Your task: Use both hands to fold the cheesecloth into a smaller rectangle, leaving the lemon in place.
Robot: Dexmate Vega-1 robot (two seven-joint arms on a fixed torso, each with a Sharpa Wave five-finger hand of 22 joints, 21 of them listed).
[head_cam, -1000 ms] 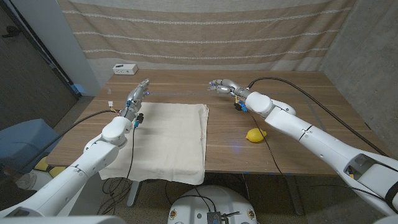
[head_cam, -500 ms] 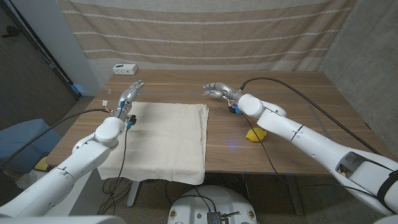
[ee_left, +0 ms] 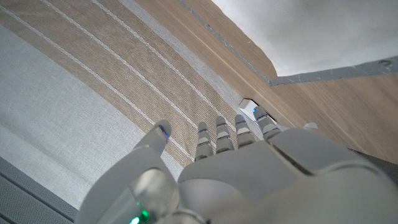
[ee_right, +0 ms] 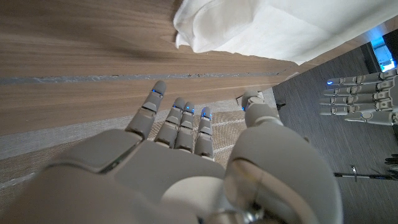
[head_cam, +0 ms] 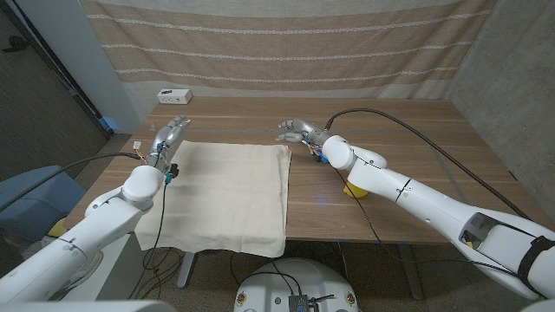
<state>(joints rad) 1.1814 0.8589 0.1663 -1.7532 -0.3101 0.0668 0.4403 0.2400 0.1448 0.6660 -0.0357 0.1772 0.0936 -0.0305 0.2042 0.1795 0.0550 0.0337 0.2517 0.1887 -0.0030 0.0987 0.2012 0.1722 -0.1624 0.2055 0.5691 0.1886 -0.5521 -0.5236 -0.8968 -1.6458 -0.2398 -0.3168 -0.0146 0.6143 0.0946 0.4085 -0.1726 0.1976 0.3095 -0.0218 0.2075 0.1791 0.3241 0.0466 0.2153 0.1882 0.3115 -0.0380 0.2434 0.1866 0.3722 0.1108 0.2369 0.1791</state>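
The table (head_cam: pixel 408 139) before me is brown wood with lengthwise boards. Behind its far edge hangs a beige curtain (head_cam: pixel 286 43) with pale horizontal stripes; a grey wall (head_cam: pixel 512 78) stands to the right and a dark panel (head_cam: pixel 35 95) to the left.

A small white box (head_cam: pixel 174 95) sits at the far left corner of the table. Its markings are too small to read. I see no container on the table.

The cheesecloth (head_cam: pixel 225 195), cream-coloured, lies spread flat on the left half of the table, its near edge hanging over the table's near side. Its far right corner is slightly rumpled, which my right wrist view also records.

The lemon (head_cam: pixel 354 190) rests on the bare wood right of the cloth, well apart from it, partly hidden behind my right forearm.

My left hand (head_cam: pixel 168 135) hovers at the cloth's far left corner, fingers straight and apart, holding nothing.

My right hand (head_cam: pixel 296 130) hovers just beyond the cloth's far right corner, fingers extended and slightly spread, holding nothing.
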